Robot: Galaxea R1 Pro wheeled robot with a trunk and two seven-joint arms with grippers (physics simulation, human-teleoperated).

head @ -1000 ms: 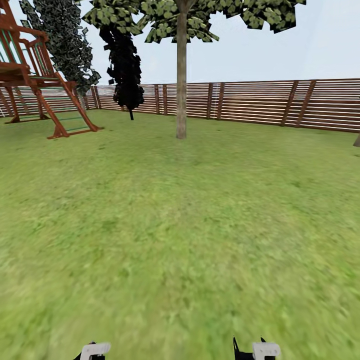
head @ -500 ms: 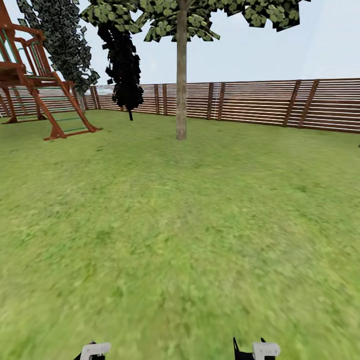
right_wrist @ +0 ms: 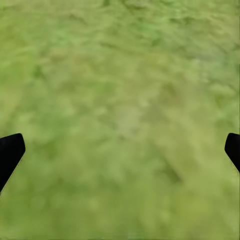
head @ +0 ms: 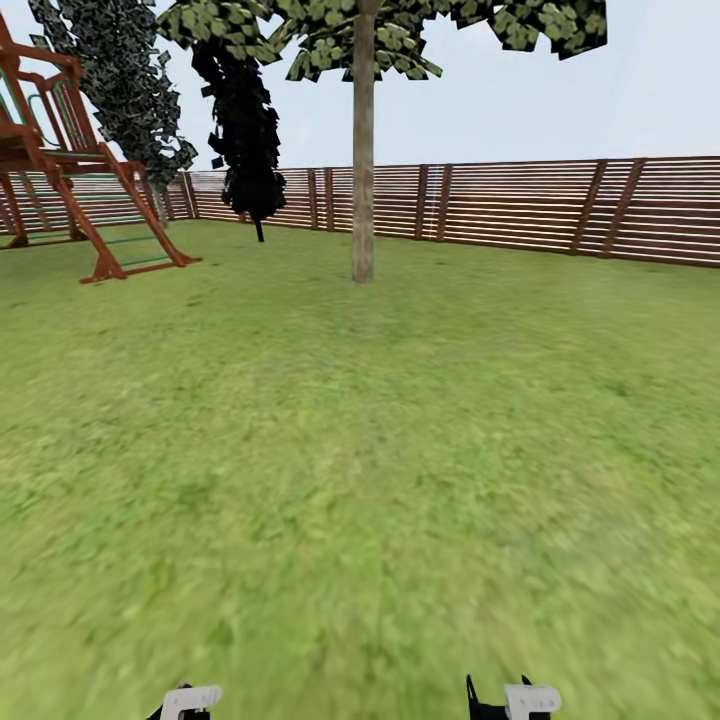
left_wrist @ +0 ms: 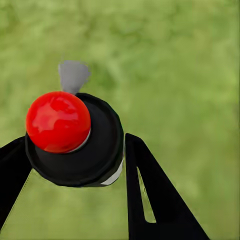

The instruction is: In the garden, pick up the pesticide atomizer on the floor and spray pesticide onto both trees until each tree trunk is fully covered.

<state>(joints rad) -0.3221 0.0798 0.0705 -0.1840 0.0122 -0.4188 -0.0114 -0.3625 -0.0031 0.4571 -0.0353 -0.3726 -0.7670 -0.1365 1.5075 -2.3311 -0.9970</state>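
the pesticide atomizer [left_wrist: 75,142] is sitting between the two black fingers [left_wrist: 155,200] of the left gripper [left_wrist: 70,165] in the left wrist view: a round black body with one glossy red ball on top and one short grey nozzle sticking out from behind it. one finger is pressing against one side of the black body and the other finger is lying just beside the opposite side, so the jaws are standing closed around the atomizer and carrying it above blurred grass.

in the right wrist view the right gripper [right_wrist: 120,150] is showing two black fingertips [right_wrist: 10,150] at opposite edges of the picture, well apart, with nothing between them but grass; its jaws are standing wide open and holding nothing.

in the head view the lawn [head: 400,480] is spreading out ahead. one tree [head: 363,60] with a straight, pale mottled tree trunk [head: 363,170] is standing near the middle, well ahead of the robot, its leafy crown reaching across the top of the picture. to its left two dark conifers [head: 245,130] are standing near the fence [head: 520,205], which is running brown and slatted across the far side of the garden. one red-brown wooden play frame [head: 70,170] with a sloping ladder is standing at the far left. at the bottom edge two white parts of the robot's arms are peeking in, one on each side.
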